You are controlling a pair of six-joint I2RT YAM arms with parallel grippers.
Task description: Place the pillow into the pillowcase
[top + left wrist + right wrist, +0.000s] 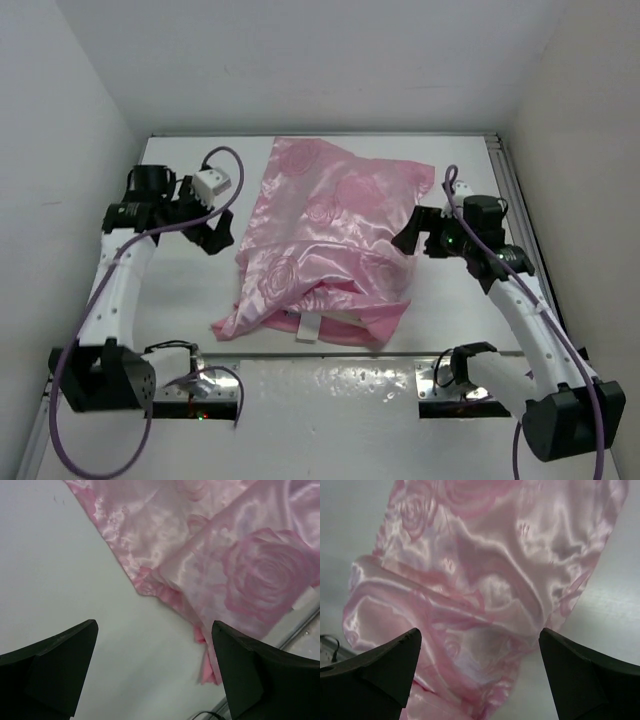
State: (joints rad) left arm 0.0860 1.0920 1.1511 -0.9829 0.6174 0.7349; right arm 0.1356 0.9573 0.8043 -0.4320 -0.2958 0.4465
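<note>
The shiny pink pillowcase (pixel 320 230) with rose patterns lies crumpled in the middle of the table, with no pillow showing inside it. Only a cream strip and a white tag show at the near opening. My left gripper (pixel 210 228) hovers just left of the pillowcase, open and holding nothing. In the left wrist view the gripper (pixel 154 625) is over bare table, with the pillowcase (pixel 240 570) edge by its right finger. My right gripper (pixel 408 232) is at the pillowcase's right edge, open. In the right wrist view its jaws (pixel 479 630) stand wide above the satin (pixel 485 580).
The white table (pixel 180 290) is boxed in by white walls on three sides. A metal rail (pixel 330 355) runs along the near edge between the arm bases. A purple cable (pixel 235 165) loops off the left wrist.
</note>
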